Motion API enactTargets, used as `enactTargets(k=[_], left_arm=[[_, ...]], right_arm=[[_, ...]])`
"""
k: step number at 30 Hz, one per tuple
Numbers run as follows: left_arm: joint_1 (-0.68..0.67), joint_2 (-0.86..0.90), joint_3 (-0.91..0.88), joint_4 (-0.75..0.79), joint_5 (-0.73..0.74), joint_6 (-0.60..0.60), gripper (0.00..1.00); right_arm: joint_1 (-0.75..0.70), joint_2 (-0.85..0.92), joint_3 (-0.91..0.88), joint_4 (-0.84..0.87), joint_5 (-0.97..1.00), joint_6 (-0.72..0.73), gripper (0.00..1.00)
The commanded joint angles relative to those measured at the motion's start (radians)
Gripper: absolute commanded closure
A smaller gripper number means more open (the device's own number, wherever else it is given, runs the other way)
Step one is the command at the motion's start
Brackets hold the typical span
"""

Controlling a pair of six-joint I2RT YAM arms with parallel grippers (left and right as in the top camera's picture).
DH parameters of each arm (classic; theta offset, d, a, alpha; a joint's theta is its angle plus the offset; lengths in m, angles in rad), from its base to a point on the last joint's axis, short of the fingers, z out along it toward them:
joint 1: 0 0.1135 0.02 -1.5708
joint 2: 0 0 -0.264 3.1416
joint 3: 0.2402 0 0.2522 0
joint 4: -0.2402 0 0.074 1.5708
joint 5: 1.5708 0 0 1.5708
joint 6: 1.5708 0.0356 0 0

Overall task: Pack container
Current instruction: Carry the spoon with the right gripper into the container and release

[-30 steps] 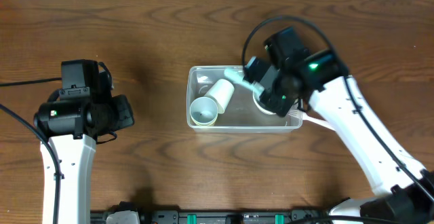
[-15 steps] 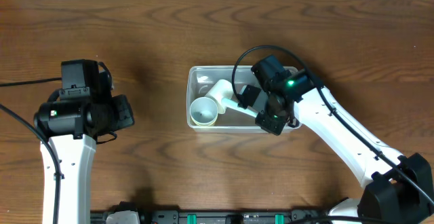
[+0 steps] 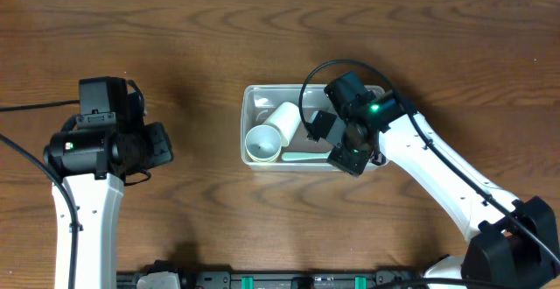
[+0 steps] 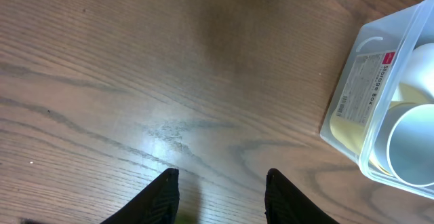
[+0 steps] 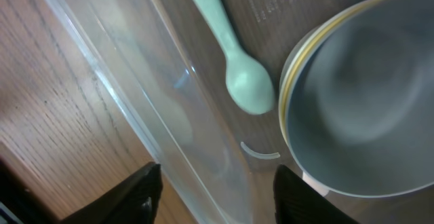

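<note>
Widely spread right pincer above container

My right arm comes in from the right side of the container, and the right gripper points down over its right end, fingers apart and empty. My left gripper hangs well to the container's left, fingers spread, holding nothing.

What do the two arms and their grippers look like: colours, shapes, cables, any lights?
Both arms have smooth white links and boxy black joint housings. The left arm has a thin black cable running to it; the right arm carries a looping black cable and a small green light at its wrist. The left gripper and right gripper have black rounded fingers.
</note>
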Motion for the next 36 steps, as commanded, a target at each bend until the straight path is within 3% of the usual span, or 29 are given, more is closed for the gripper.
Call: enactTargets(k=[1, 5, 11, 18, 22, 28, 36], left_arm=[[0.004, 0.005, 0.003, -0.002, 0.010, 0.020, 0.58], [0.004, 0.005, 0.003, -0.002, 0.010, 0.020, 0.58], [0.004, 0.005, 0.003, -0.002, 0.010, 0.020, 0.58], [0.004, 0.005, 0.003, -0.002, 0.010, 0.020, 0.58], [0.004, 0.005, 0.003, -0.002, 0.010, 0.020, 0.58], [0.004, 0.005, 0.003, -0.002, 0.010, 0.020, 0.58], [0.004, 0.005, 0.003, -0.002, 0.010, 0.020, 0.58]], right_arm=[[0.011, 0.003, -0.006, 0.003, 0.005, -0.007, 0.32], [0.013, 0.003, 0.006, 0.020, 0.019, -0.005, 0.29], [-0.013, -0.021, 0.153, 0.048, 0.104, 0.232, 0.22], [-0.163, -0.151, 0.333, 0.064, 0.097, 0.283, 0.13], [-0.316, -0.182, 0.333, 0.013, 0.007, 0.193, 0.11], [-0.523, -0.133, 0.255, -0.127, -0.051, -0.065, 0.11], [-0.570, -0.091, 0.040, -0.028, -0.035, -0.235, 0.13]])
